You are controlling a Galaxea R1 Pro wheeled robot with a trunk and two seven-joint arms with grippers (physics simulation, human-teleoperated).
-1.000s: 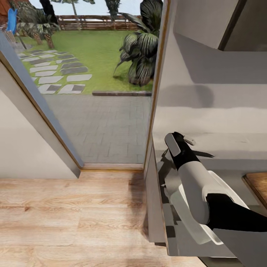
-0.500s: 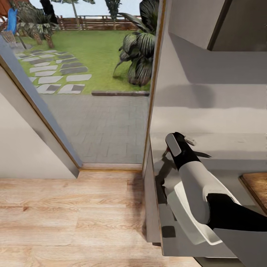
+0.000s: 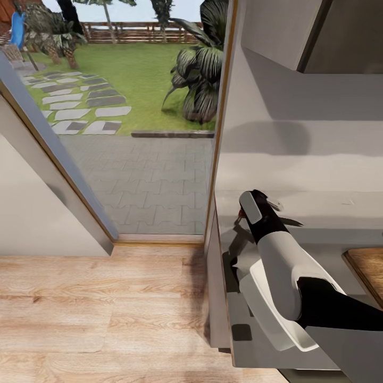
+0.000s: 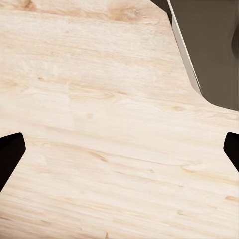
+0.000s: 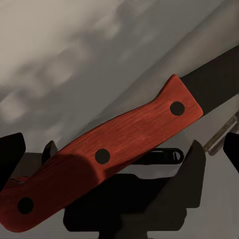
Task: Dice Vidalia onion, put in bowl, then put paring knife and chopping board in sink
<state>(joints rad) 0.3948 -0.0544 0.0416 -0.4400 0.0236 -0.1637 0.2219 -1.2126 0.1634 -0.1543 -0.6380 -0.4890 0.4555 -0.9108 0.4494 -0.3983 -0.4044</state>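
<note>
My right gripper (image 3: pixel 260 204) hangs over the grey countertop (image 3: pixel 330 205), open above the paring knife (image 3: pixel 290 221). In the right wrist view the knife's red-orange handle (image 5: pixel 119 144) lies across the fingers, its dark blade pointing away. Under my right forearm sits the white square bowl (image 3: pixel 266 314) at the counter's end. A corner of the dark-brown chopping board (image 3: pixel 369 268) lies at the right edge. My left gripper (image 4: pixel 119 147) is open above the floor (image 4: pixel 99 124). The sink and the onion are out of view.
Left of the counter a glass door opens onto a paved patio (image 3: pixel 154 186) and garden. Light wooden floor (image 3: pixel 106 308) stretches in front of it. An upper cabinet (image 3: pixel 276 26) hangs above the counter, and a dark cabinet side (image 4: pixel 214 50) stands near my left gripper.
The head view has shifted a little, so the counter sits further left in the picture. My right arm keeps almost the same pose.
</note>
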